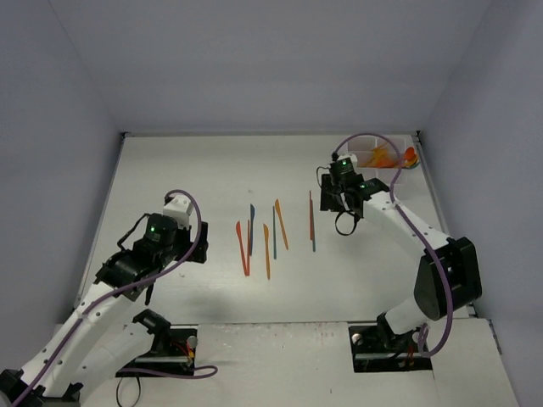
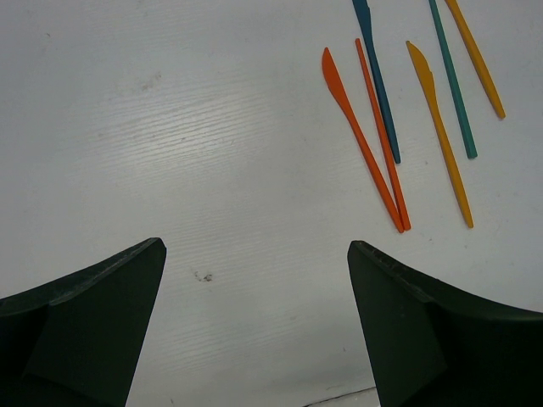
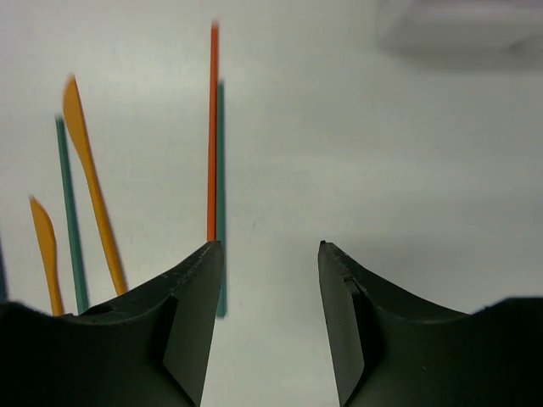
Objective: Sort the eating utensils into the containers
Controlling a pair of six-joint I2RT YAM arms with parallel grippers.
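Observation:
Several thin plastic utensils lie in a loose row at mid-table: an orange knife (image 1: 243, 248), a blue one (image 1: 251, 222), a yellow-orange one (image 1: 266, 251), a teal one (image 1: 274, 231), an orange one (image 1: 281, 224), and a red one (image 1: 310, 214) beside a teal one (image 1: 313, 241). The white tray (image 1: 366, 156) stands at the far right with orange utensils (image 1: 383, 157) in it. My right gripper (image 1: 345, 224) (image 3: 270, 246) is open and empty, just right of the red (image 3: 213, 127) and teal (image 3: 221, 170) pair. My left gripper (image 1: 191, 242) (image 2: 254, 254) is open and empty, left of the row.
The table's near edge (image 2: 339, 395) shows at the bottom of the left wrist view. Grey walls close in the table on the left, back and right. In the right wrist view the tray (image 3: 458, 30) is a blur at the top right.

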